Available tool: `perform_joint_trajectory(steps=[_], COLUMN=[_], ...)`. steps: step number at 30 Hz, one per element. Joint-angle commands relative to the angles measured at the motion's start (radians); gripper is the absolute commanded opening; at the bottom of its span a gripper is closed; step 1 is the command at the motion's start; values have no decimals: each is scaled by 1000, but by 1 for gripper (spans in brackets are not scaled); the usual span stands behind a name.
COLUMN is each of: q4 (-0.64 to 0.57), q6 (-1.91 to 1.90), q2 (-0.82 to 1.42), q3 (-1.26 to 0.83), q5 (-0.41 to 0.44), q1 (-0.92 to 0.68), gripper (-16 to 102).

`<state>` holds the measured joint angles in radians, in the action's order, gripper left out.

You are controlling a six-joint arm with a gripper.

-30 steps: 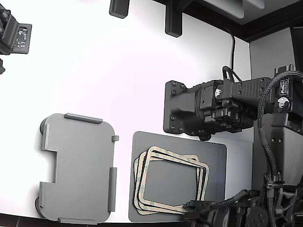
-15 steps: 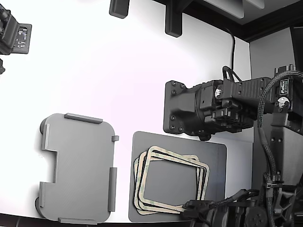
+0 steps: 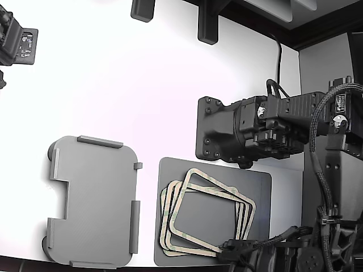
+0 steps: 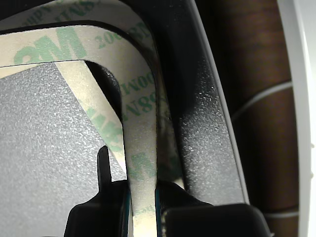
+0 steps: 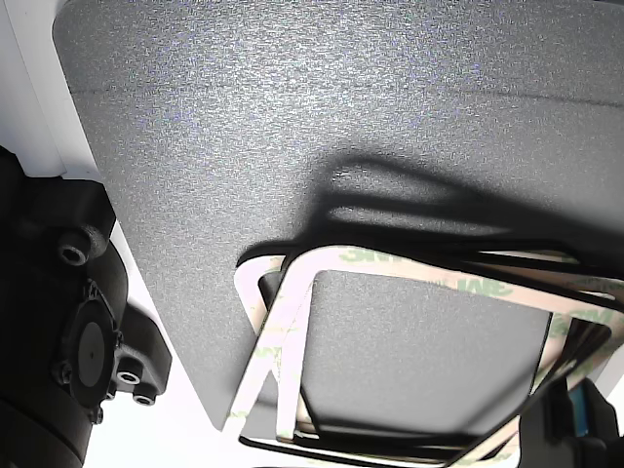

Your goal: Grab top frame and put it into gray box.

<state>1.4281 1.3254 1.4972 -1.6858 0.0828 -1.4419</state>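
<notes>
Over the dark mat (image 3: 258, 187), the gripper (image 4: 142, 205) pinches the top frame (image 3: 212, 208) by one thin side; light and floppy, it hangs tilted, well apart from the gray box (image 3: 93, 198).

Lighting: bright overhead, strong glare — sharp exterior view.
White table (image 3: 113, 85) blown out to pinkish; frames (image 5: 292, 322) cast hard shadows on the mat (image 5: 292, 127); wrist close-up soft — grainy.
</notes>
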Motion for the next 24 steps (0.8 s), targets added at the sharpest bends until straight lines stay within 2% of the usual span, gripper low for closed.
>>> perform_joint_trajectory(steps=[1, 8, 15, 24], q4=[41, 158, 187, 187], q6=[9, 43, -95, -578], q2=[25, 20, 35, 67], q3=[61, 202, 348, 512], q5=[3, 15, 28, 219], q1=[11, 14, 77, 178], gripper=[-11, -11, -11, -11])
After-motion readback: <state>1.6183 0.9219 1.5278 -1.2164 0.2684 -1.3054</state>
